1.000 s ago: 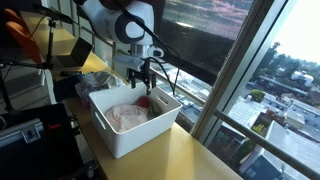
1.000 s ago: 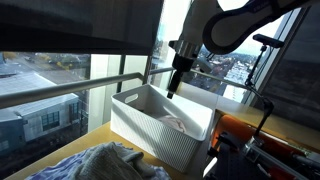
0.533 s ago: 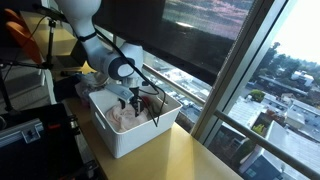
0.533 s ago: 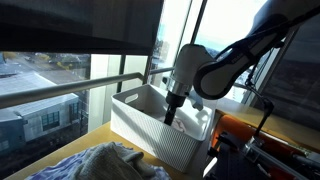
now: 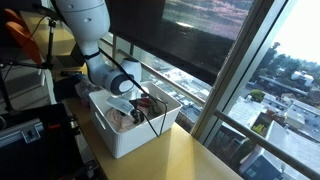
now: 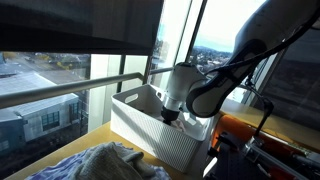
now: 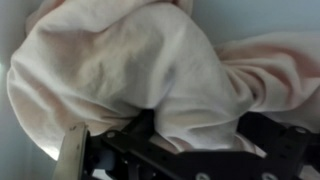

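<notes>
Deep inside a white bin (image 5: 125, 143), close over a crumpled pale pink cloth (image 7: 150, 70). Gripper (image 7: 185, 148) fingers (image 7: 75, 152) spread wide, unclenched, cloth bulging between.

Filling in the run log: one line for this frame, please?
gripper: open, inside white bin | nearest: pink cloth, close under it | contact: cannot tell | other: grey cloth outside bin

No writing, label, brand, number or sign legible in any view, white bin (image 5: 125, 138) plain-sided, pale pink cloth (image 7: 120, 70) unmarked, robot arm (image 5: 85, 20) showing no readable logo, buildings (image 5: 285, 100) outside too small and blurred for lettering.
</notes>
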Available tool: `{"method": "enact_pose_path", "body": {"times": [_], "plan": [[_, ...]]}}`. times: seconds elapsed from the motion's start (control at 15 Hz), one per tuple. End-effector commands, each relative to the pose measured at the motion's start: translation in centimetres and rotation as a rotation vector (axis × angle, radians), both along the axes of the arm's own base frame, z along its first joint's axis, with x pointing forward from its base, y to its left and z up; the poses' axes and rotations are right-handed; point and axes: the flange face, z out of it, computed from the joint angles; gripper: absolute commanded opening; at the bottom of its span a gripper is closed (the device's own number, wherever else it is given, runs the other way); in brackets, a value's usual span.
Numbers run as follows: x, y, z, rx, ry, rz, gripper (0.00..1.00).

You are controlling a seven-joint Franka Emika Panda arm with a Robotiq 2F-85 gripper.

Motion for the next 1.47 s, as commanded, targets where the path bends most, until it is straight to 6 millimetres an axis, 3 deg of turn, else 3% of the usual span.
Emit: {"method": "enact_pose_path", "body": {"times": [0.0,0.27,0.53,0.73,1.0,1.2,1.4], "plan": [[0.1,0.8,0.0,-0.012,0.001,0.015,0.59],[-1.2,1.5,4.2,0.015,0.0,-0.002,0.3],[-2.7,2.2,11.2,0.04,-0.04,-0.002,0.01],[-2.8,3.2,17.9,0.068,-0.106,-0.014,0.0],[-2.6,5.6,28.3,0.066,-0.27,0.028,0.01],[-3.7,9.5,35.6,0.061,-0.389,0.113,0.01],[-5.8,15.4,41.5,0.056,-0.472,0.229,0.01]]}}
